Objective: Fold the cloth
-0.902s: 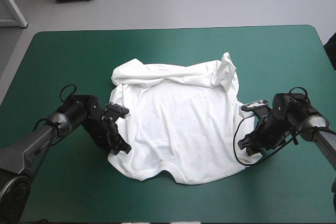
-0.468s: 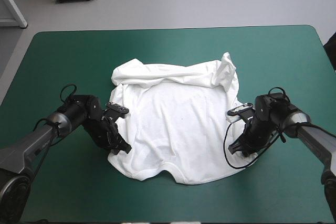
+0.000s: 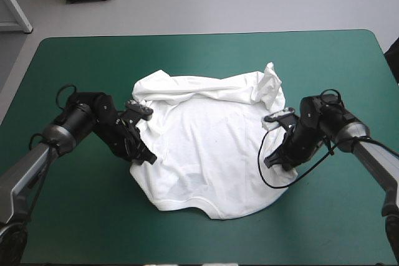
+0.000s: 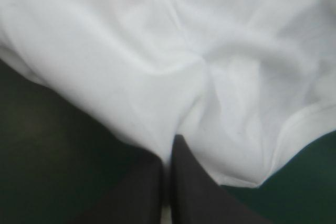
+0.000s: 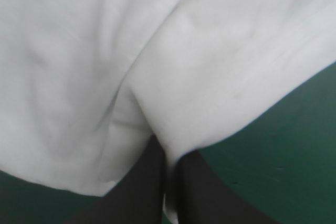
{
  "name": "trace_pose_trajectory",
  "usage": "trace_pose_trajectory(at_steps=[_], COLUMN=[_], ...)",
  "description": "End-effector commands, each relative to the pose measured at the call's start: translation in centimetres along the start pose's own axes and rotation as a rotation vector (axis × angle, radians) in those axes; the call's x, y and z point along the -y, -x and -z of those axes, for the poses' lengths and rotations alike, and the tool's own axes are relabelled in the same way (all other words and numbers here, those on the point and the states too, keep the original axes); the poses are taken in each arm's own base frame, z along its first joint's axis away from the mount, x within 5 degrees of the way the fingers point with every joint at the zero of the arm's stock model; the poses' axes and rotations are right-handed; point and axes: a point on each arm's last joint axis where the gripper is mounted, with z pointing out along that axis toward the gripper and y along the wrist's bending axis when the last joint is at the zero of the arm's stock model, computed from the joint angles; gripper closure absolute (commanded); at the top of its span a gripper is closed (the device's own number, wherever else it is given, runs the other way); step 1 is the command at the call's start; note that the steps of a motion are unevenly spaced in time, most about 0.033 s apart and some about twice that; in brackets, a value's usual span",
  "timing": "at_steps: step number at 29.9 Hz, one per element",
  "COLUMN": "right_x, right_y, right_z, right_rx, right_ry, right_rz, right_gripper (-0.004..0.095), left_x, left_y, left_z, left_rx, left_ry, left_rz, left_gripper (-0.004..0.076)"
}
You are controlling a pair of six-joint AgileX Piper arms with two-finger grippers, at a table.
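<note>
The T-shirt (image 3: 209,141) lay spread near the middle of the bench (image 3: 206,54), on the teal-green cover. Its far part was doubled over into a rumpled band, so the collar could not be made out. A crumpled sleeve stood up at the far right corner.

From the high view the fingertips of both grippers were hidden under their own wrists. The left gripper (image 3: 146,159) sat at the shirt's left edge and the right gripper (image 3: 271,161) at its right edge, both toward the near hem. The wrist views settled the grasp. The left gripper's black fingers (image 4: 142,187) were all but closed, with a fold of white cloth pinched between them. The right gripper's fingers (image 5: 197,187) were clenched on the shirt the same way. In both wrist views the shirt filled most of the picture as a white field, with only short stretches of its edge against the teal-green cover. How much cloth each gripper held could not be told.

Earlier the right gripper had already been over the shirt's right edge; it had since come in a little. The left arm had lifted. The shirt's near right corner had pulled inward.
</note>
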Motion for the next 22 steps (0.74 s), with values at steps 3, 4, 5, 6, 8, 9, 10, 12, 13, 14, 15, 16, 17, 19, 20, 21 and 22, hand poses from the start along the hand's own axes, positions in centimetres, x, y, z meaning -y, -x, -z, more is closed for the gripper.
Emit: trace_pose_trajectory(at_steps=[3, 4, 5, 6, 8, 9, 10, 12, 13, 14, 15, 16, 17, 19, 20, 21, 22], right_x=[-1.4, -1.7, -2.1, -2.4, -3.2, -3.6, -4.0, -4.8, -5.2, -5.6, -6.0, -6.4, -6.8, -7.5, -7.8, -8.1, -8.3], right_y=[0.4, 0.2, 0.0, -0.5, -1.7, -2.4, -3.2, -4.9, -5.8, -6.9, -7.9, -8.8, -9.9, -12.1, -13.0, -14.0, -14.6], right_z=[11.6, 13.8, 16.0, 18.0, 22.3, 24.4, 26.4, 29.9, 31.8, 33.5, 35.1, 36.4, 37.8, 40.1, 41.0, 41.9, 42.6], right_rx=[0.33, 0.392, 0.469, 0.536, 0.688, 0.761, 0.836, 0.971, 1.048, 1.123, 1.195, 1.255, 1.321, 1.447, 1.511, 1.573, 1.622], right_ry=[-0.057, -0.067, -0.079, -0.091, -0.115, -0.127, -0.14, -0.164, -0.177, -0.19, -0.202, -0.211, -0.222, -0.243, -0.253, -0.262, -0.268], right_rz=[0.02, 0.02, 0.019, 0.025, 0.034, 0.042, 0.051, 0.068, 0.078, 0.087, 0.096, 0.103, 0.112, 0.127, 0.133, 0.138, 0.145], right_gripper=[0.0921, 0.0921, 0.0921, 0.0921, 0.0921, 0.0921, 0.092, 0.092, 0.092, 0.092, 0.092, 0.092, 0.092, 0.092, 0.092, 0.092, 0.092], left_x=[2.8, 3.3, 3.8, 4.4, 5.6, 6.2, 6.7, 7.8, 8.3, 8.8, 9.4, 9.8, 10.2, 11.0, 11.4, 11.7, 12.0], left_y=[-0.3, -0.5, -0.7, -1.1, -2.1, -2.6, -3.3, -4.5, -5.2, -5.8, -6.7, -7.3, -8.0, -9.3, -9.9, -10.4, -10.8], left_z=[11.6, 13.3, 15.4, 17.2, 21.3, 23.2, 25.1, 28.3, 29.8, 31.0, 32.6, 33.6, 34.6, 36.4, 37.1, 37.8, 38.3], left_rx=[0.317, 0.374, 0.445, 0.505, 0.648, 0.713, 0.781, 0.894, 0.955, 1.003, 1.072, 1.115, 1.165, 1.259, 1.304, 1.348, 1.384], left_ry=[0.103, 0.119, 0.14, 0.157, 0.195, 0.217, 0.245, 0.284, 0.303, 0.32, 0.338, 0.355, 0.374, 0.396, 0.405, 0.411, 0.417], left_rz=[-0.058, -0.069, -0.083, -0.097, -0.13, -0.144, -0.159, -0.192, -0.21, -0.223, -0.237, -0.252, -0.271, -0.288, -0.297, -0.305, -0.312], left_gripper=[0.0746, 0.0746, 0.0746, 0.0746, 0.0746, 0.0746, 0.0746, 0.0746, 0.0746, 0.0746, 0.0746, 0.0746, 0.0746, 0.0746, 0.0746, 0.0746, 0.0746])
